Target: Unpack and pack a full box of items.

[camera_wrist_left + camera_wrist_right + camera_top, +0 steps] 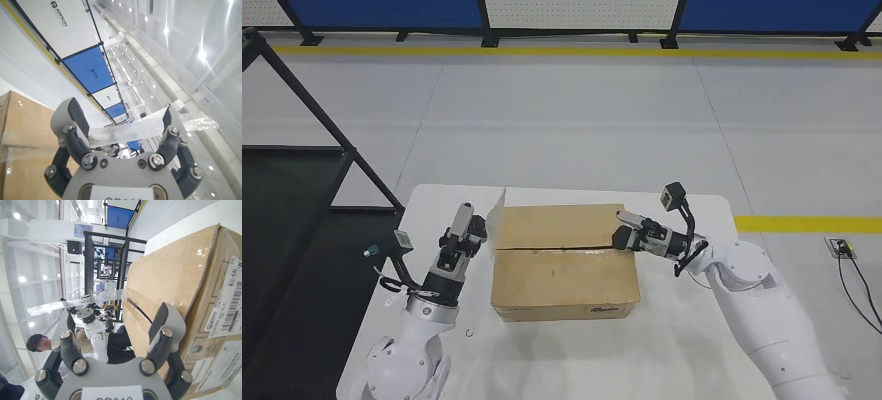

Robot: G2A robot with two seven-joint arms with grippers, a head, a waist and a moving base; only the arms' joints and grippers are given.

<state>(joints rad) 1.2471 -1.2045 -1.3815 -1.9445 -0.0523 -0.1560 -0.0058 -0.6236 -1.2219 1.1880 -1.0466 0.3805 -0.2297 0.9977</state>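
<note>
Two closed top flaps hid whatever the cardboard box (562,280) held. The box was set at the middle of the white table (682,330). A clear, crinkled tape strip (130,131) was stretched across the left gripper (122,115), whose fingers were spread apart, between the box and the table's left edge. Whether the strip was stuck to the ribbed pads could not be told. The right gripper (115,315), fingers likewise parted around nothing, was held at the box's end nearer the table's right edge, beside the flap seam. White paper labels (223,321) were borne on that brown end.
</note>
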